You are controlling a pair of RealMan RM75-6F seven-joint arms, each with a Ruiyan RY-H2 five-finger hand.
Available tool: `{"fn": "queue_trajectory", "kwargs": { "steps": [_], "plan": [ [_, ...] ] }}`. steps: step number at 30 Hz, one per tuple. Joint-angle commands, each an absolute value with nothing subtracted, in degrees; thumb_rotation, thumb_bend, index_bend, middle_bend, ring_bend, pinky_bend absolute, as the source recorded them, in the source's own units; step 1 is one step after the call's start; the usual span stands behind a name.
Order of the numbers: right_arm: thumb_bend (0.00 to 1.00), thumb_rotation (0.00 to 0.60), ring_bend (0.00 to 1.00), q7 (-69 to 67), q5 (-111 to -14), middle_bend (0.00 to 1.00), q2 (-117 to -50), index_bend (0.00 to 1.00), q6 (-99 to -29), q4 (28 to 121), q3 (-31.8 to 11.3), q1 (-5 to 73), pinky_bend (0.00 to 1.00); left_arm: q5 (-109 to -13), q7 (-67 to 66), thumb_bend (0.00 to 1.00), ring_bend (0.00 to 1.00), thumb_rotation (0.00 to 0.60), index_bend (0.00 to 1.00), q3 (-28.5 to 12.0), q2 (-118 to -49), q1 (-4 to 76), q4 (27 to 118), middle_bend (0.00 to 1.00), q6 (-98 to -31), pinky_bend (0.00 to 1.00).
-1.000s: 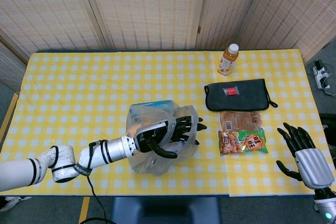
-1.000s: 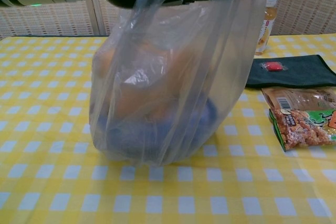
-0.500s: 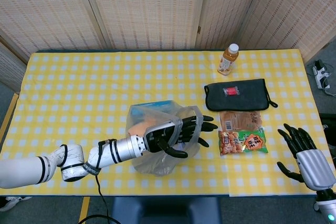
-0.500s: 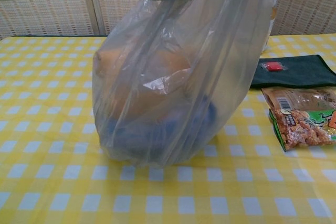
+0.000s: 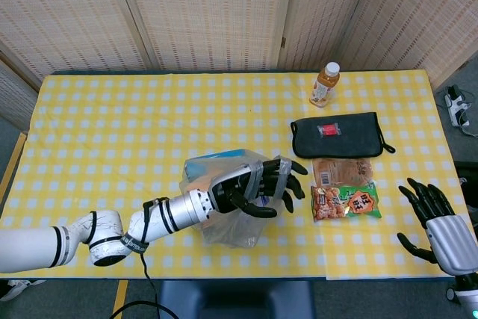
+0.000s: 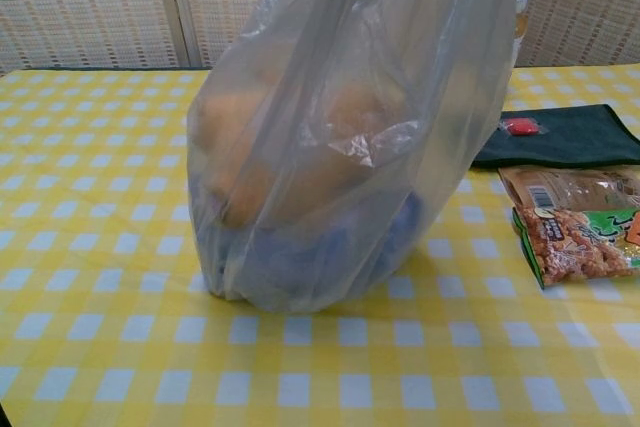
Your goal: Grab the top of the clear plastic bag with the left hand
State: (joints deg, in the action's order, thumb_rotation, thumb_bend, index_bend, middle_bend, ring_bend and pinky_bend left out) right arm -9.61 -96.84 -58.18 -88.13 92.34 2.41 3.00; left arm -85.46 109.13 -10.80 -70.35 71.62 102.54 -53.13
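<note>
From the head view, the left hand (image 5: pixel 250 187) reaches across the yellow checked table (image 5: pixel 112 125), sitting right over the clear plastic bag (image 5: pixel 224 222). Its dark fingers (image 5: pixel 287 177) stretch out towards the right with the thumb tucked below, and the film at the bag's top looks looped over the hand, though a firm grip cannot be told from here. The bag sits near the front edge of the table, about midway across, with something blue and something orange showing through it. Over on the right, the right hand (image 5: pixel 437 218) hangs over the table's corner, fingers spread apart and holding nothing. Just beside the bag to the right lie a green and orange snack packet (image 5: pixel 345 203) and a brown packet (image 5: pixel 341 170) touching it behind. Further back is a black pouch (image 5: pixel 340 136) with a small red item (image 5: pixel 328 130) on top, and a bottle (image 5: pixel 324 84) of orange drink stands upright near the far edge.

Down at the chest view, the bag (image 6: pixel 330 147) fills the middle, its bottom resting on the table (image 6: pixel 100 347) and its top pulled up out of the frame. Orange shapes and a blue mass show through the film. The hand itself is out of sight above. The snack packet (image 6: pixel 580 242), the brown packet (image 6: pixel 565 187) and the pouch (image 6: pixel 570 137) lie to the right, close beside the bag.
</note>
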Motion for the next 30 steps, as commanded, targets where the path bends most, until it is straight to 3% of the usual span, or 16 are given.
{"fn": "queue_trajectory", "kwargs": {
  "steps": [1, 4, 8, 10, 15, 21, 30],
  "plan": [
    [0.33, 0.6, 0.0, -9.4, -96.6, 0.0, -58.3, 0.0, -87.8, 92.4, 2.4, 3.1, 0.0, -77.8, 99.6, 0.21, 0.57, 0.6, 0.51, -13.9, -68.6, 69.9, 107.2, 0.75, -51.4, 0.63],
    [0.33, 0.6, 0.0, -9.2, -96.4, 0.0, -58.3, 0.0, -87.3, 92.5, 2.3, 3.2, 0.0, -73.3, 92.1, 0.29, 0.63, 0.6, 0.58, -15.2, -67.8, 68.9, 109.4, 0.82, -51.2, 0.68],
    [0.33, 0.6, 0.0, -9.0, -96.3, 0.0, -58.3, 0.0, -87.2, 92.5, 2.3, 3.3, 0.0, -65.3, 79.1, 0.7, 0.75, 0.6, 0.71, -16.5, -68.0, 67.4, 113.7, 0.94, -53.4, 0.79],
    [0.33, 0.6, 0.0, -8.9, -96.3, 0.0, -58.4, 0.0, -87.1, 92.5, 2.3, 3.3, 0.0, -62.2, 73.8, 0.78, 0.79, 0.6, 0.75, -17.2, -68.1, 66.7, 115.6, 0.98, -54.6, 0.83],
    [0.33, 0.6, 0.0, -8.4, -96.4, 0.0, -58.4, 0.0, -86.9, 92.7, 2.4, 3.4, 0.0, -57.4, 65.1, 0.83, 0.84, 0.6, 0.79, -18.9, -67.6, 64.5, 118.9, 1.0, -56.9, 0.87],
    [0.33, 0.6, 0.0, -7.8, -96.9, 0.0, -58.7, 0.0, -86.6, 93.0, 2.6, 3.5, 0.0, -55.1, 64.3, 0.85, 0.84, 0.6, 0.8, -21.9, -65.2, 61.1, 121.5, 1.0, -56.5, 0.87],
    [0.33, 0.6, 0.0, -7.4, -97.1, 0.0, -58.8, 0.0, -86.5, 93.1, 2.7, 3.6, 0.0, -44.8, 59.6, 0.85, 0.84, 0.6, 0.8, -33.1, -53.6, 61.3, 123.9, 1.0, -50.9, 0.87]
  ]
}}
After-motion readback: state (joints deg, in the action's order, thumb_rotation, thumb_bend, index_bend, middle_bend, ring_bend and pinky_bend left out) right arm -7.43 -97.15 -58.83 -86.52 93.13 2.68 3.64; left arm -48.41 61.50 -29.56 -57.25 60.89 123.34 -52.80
